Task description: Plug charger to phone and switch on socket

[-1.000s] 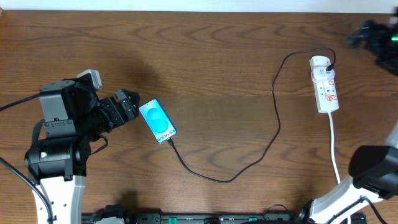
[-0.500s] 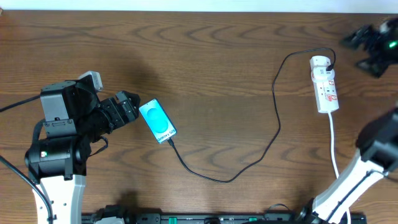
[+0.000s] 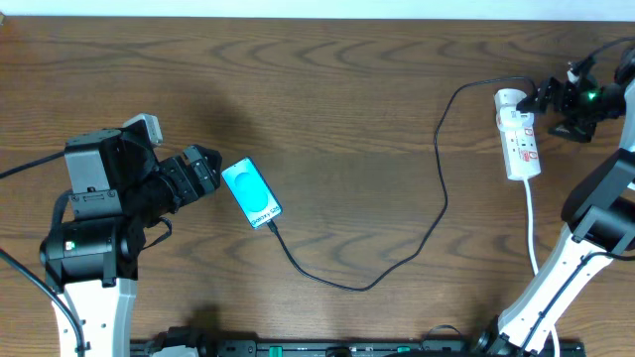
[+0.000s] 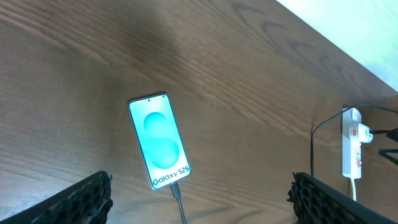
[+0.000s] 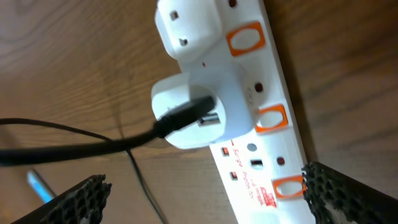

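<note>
the phone (image 3: 251, 192) lies flat, screen up, on the left half of the desk (image 3: 347, 89), just beside the left end effector (image 3: 210, 169), which is released with its fingers spread wide and grasps nothing. the charger (image 3: 437, 213) runs from the phone's white-banded end, where its tip meets the edge, in a loose curve across the desk to a white adapter (image 5: 199, 115) seated in the socket (image 3: 519, 134) at the far right. the right end effector (image 3: 548, 99) hovers just beside the socket's rounded end, released, fingers spread wide, grasping nothing.
</note>
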Controlling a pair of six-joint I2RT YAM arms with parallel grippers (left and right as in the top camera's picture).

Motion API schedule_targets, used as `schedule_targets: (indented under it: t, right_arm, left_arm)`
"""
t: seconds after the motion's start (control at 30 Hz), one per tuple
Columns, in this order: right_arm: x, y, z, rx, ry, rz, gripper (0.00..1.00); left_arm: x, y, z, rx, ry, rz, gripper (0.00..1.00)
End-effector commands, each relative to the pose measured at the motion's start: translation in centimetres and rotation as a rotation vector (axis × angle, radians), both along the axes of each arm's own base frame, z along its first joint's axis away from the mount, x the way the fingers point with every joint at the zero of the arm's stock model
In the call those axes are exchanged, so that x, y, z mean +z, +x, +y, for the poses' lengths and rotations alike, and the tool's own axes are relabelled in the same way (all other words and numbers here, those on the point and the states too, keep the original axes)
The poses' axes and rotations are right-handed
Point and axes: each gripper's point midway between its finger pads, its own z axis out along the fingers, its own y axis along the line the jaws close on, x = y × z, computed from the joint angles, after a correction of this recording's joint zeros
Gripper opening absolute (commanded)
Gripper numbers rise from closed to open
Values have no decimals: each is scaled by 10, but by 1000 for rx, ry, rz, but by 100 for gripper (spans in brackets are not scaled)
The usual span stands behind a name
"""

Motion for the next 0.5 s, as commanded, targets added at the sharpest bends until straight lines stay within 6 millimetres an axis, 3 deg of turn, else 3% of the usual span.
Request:
schedule_targets:
  t: [0.0,0.17,0.47]
  right_arm:
    - [-2,9,14,97,-73,-25,99]
    - [-12,20,30,141,-97,-32,99]
    - [-22,18,28,141,-101,-4,99]
  left_arm:
    - [2,0,3,11,8,-2,92]
    - [-1,-1,5,20,17,9,92]
    - [-1,-2,5,20,17,11,93]
